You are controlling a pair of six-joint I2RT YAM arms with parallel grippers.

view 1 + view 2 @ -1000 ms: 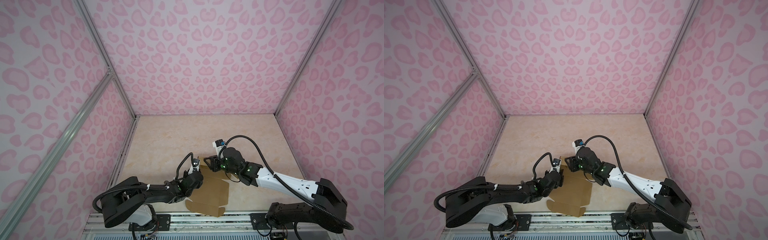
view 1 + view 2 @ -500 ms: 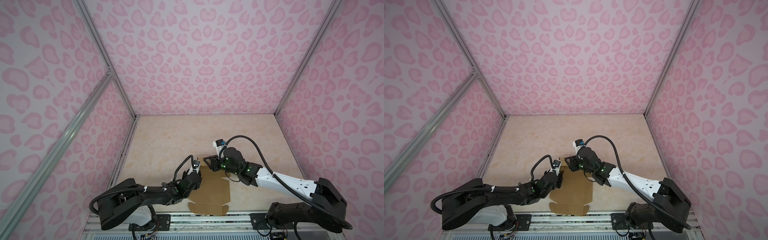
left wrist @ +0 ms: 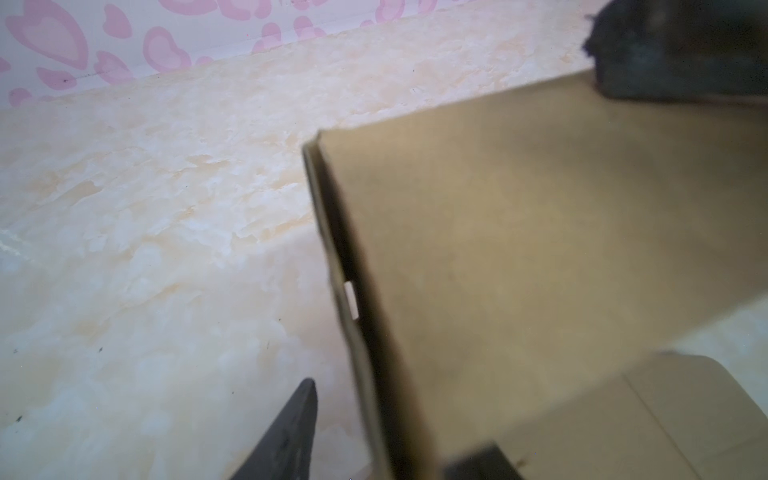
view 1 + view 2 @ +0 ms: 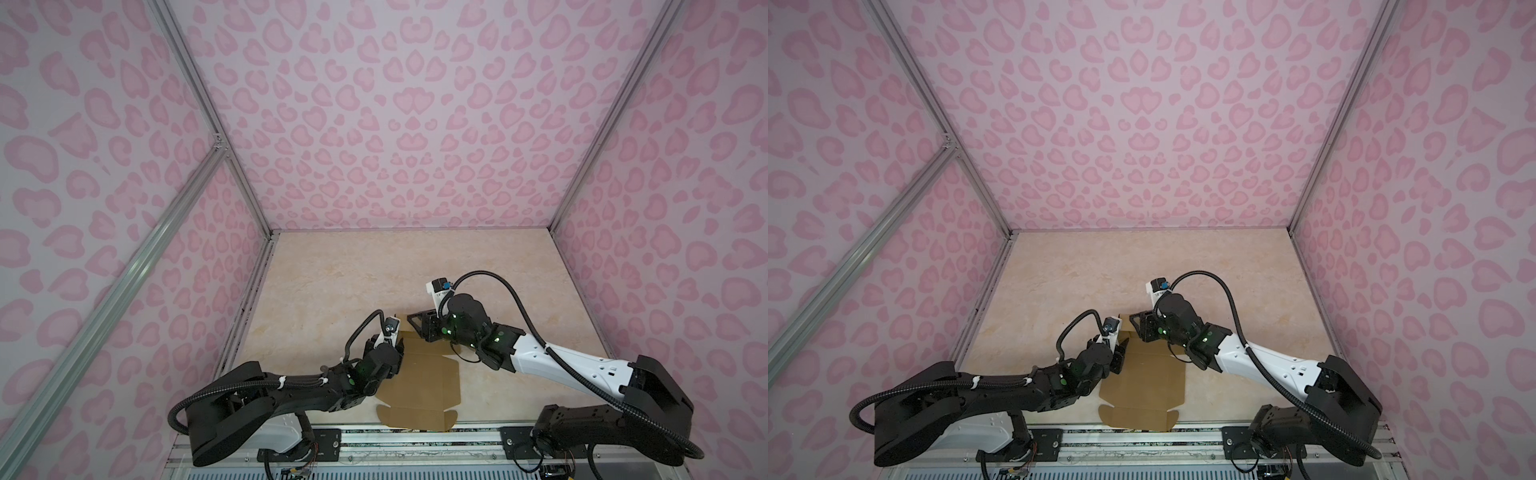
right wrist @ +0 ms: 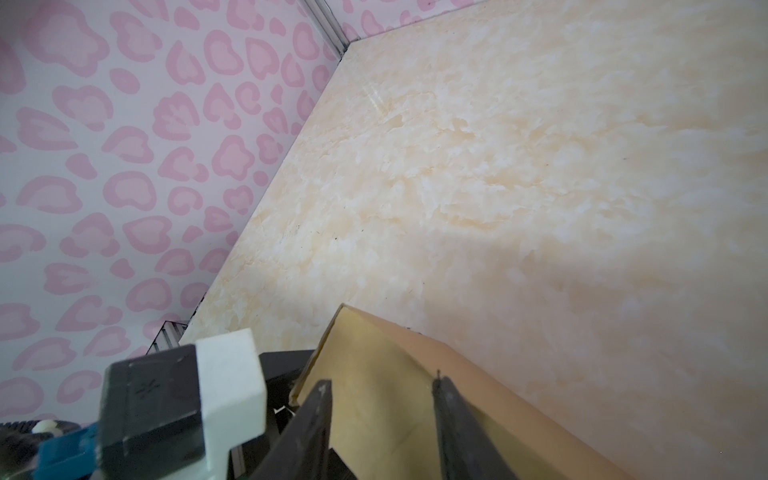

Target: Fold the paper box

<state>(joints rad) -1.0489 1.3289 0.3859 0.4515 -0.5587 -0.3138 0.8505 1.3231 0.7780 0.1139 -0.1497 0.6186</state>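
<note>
1. We see the paper box lying mostly flat near the front edge of the counter, about midway along it, its long axis running front to back.
2. At its far end a flap stands raised, and both arms meet there: the left end effector at the flap's left corner, the right end effector on its far edge.
3. In the right wrist view the right end effector has its two fingers apart with the cardboard between them; whether they pinch it we cannot tell.
4. In the left wrist view the flap's folded edge lies between the left fingers, one fingertip clear of it, so we read that end effector as open.
5. We judge both arms about equally near the flap.
6. The counter is pale marble-patterned, walled in pink-spotted panels, otherwise bare.
</note>
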